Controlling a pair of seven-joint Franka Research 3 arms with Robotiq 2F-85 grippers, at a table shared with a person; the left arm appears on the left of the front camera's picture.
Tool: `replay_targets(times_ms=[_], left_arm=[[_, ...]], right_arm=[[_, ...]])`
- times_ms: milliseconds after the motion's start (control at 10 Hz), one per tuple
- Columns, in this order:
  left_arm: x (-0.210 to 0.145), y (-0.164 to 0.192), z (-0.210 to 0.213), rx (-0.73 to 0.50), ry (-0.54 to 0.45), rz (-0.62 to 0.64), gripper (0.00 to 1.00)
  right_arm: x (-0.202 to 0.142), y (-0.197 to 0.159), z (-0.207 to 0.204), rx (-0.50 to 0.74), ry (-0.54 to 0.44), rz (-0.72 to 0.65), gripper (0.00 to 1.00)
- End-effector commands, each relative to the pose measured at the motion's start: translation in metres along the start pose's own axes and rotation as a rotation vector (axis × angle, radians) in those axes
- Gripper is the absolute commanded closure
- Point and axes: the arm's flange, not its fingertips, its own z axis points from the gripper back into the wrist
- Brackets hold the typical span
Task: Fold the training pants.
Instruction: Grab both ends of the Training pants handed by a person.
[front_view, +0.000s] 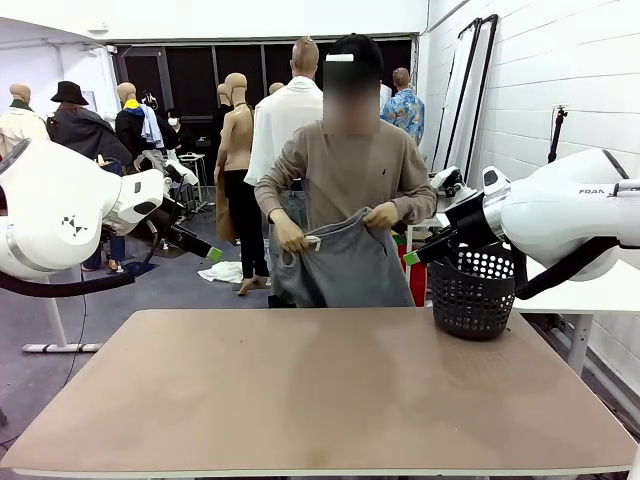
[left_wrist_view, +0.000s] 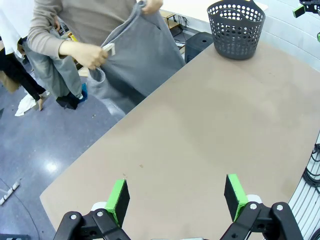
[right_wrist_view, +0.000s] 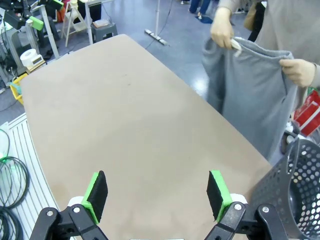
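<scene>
A person beyond the table's far edge holds the grey training pants (front_view: 340, 265) up by the waistband with both hands; the legs hang below table level. The pants also appear in the left wrist view (left_wrist_view: 135, 55) and the right wrist view (right_wrist_view: 252, 92). My left gripper (left_wrist_view: 176, 196) is open, hovering above the near side of the table with nothing between its green pads. My right gripper (right_wrist_view: 157, 192) is open too, high over the table near the basket. In the front view the left gripper (front_view: 205, 250) and right gripper (front_view: 420, 255) are raised at either side, apart from the pants.
A dark mesh basket (front_view: 473, 290) stands at the table's far right corner. The tan tabletop (front_view: 320, 390) is bare. Cables (right_wrist_view: 10, 175) lie off the table's edge in the right wrist view.
</scene>
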Motion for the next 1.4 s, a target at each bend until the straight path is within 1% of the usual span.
replay_targets(times_ms=[0, 1300], left_arm=[[-0.0011, 0.0013, 0.0006, -0.004, 0.001, -0.01, 0.0], [-0.0011, 0.0013, 0.0006, -0.004, 0.001, -0.01, 0.0]], right_arm=[[-0.0001, -0.0001, 0.0, -0.001, 0.001, 0.0, 0.0], [-0.0001, -0.0001, 0.0, -0.001, 0.001, 0.0, 0.0]])
